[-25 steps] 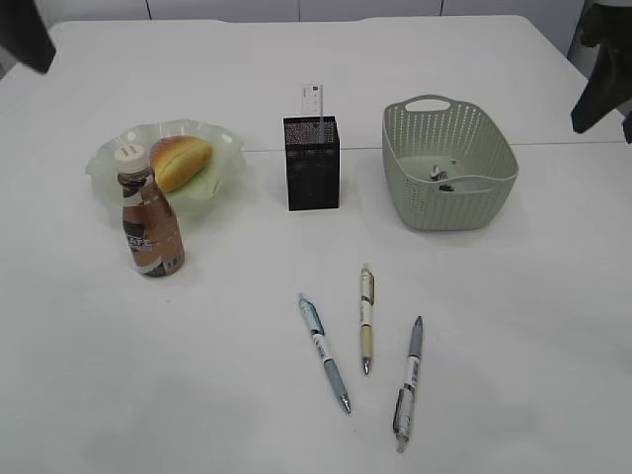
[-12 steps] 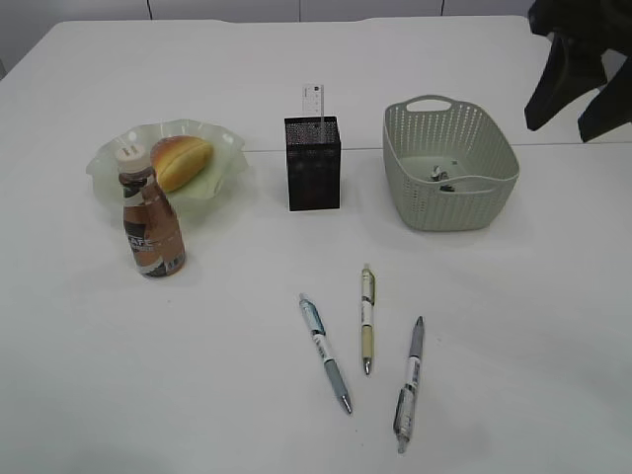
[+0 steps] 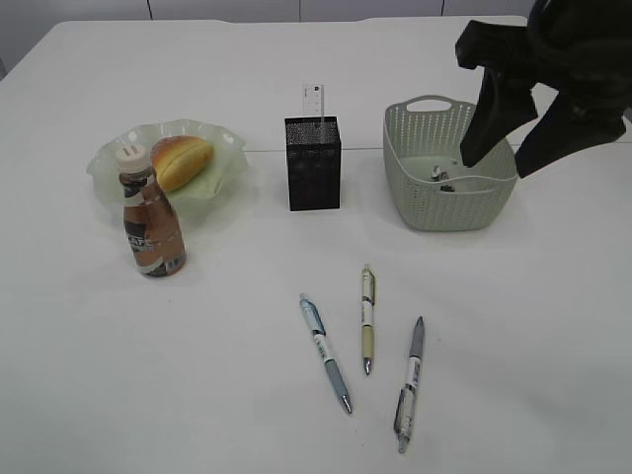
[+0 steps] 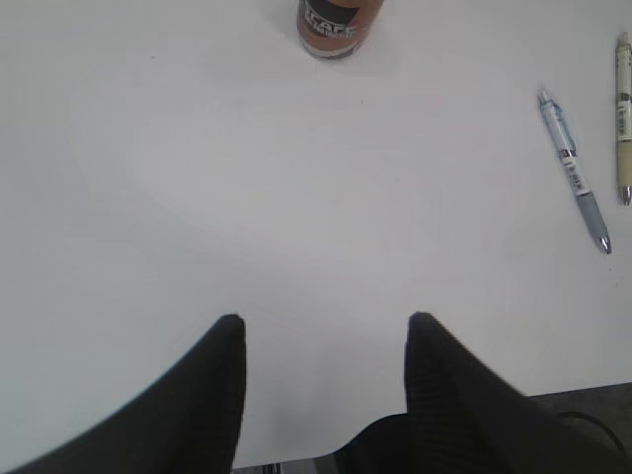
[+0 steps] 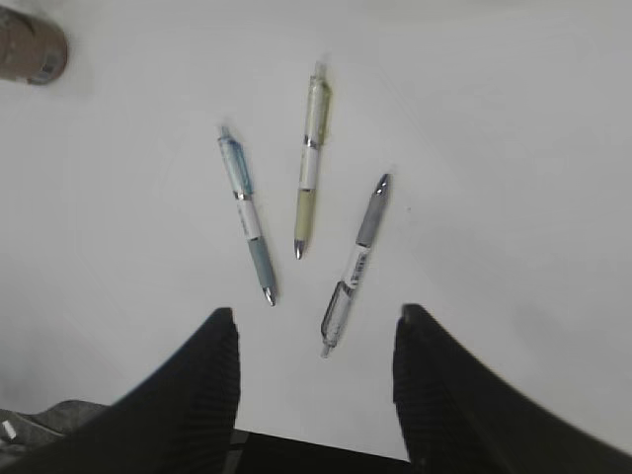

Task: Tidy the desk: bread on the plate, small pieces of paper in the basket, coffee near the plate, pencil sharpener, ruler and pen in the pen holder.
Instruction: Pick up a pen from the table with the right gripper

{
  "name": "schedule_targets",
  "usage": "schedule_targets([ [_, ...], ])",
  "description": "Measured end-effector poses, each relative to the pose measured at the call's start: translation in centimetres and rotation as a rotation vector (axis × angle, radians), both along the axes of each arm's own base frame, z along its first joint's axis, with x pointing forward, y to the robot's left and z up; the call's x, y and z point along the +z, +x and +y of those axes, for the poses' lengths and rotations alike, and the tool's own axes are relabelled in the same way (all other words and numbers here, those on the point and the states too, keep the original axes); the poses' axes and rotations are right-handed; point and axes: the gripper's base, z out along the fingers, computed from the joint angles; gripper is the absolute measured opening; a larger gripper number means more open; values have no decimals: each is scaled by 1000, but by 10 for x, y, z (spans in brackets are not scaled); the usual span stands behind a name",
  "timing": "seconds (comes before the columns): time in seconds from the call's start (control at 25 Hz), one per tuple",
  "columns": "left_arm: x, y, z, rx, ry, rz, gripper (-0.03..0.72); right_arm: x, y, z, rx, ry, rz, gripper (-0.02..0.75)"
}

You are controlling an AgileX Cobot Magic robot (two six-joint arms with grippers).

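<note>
The bread lies on the plate, with the coffee standing just in front. The ruler sticks out of the pen holder. Small pieces of paper lie in the basket. Three pens rest on the desk: blue, yellow-green and grey. My right gripper hangs open over the desk in front of the basket; the right wrist view shows it empty, above the pens. My left gripper is open over bare desk. No pencil sharpener shows.
In the left wrist view the coffee is at the top edge and the blue pen at the right. The desk's near edge runs just behind my left fingers.
My right arm has swung in from the upper right corner, leftward and lower, to above the desk in front of the basket. The left arm has left the exterior view's upper left corner. Objects have not moved.
</note>
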Motion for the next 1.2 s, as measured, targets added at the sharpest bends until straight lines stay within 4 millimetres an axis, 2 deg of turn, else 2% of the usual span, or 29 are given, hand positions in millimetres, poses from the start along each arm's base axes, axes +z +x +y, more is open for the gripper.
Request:
schedule_targets([
  [0.36, 0, -2, -3, -5, -33, 12, 374, -11, 6, 1, 7, -46, 22, 402],
  [0.56, 0, -2, -3, -5, -33, 12, 374, -21, 17, 12, -6, 52, 33, 402],
  [0.68, 1, -2, -3, -5, -37, 11, 374, -39, 30, 22, -3, 82, 60, 402],
  [0.88, 2, -4, -2, -6, -43, 4, 374, -68, 41, 45, 40, 74, 105, 402],
  [1.2, 3, -5, -4, -9, -68, 12, 374, -101, 59, 53, 64, 35, 98, 402],
])
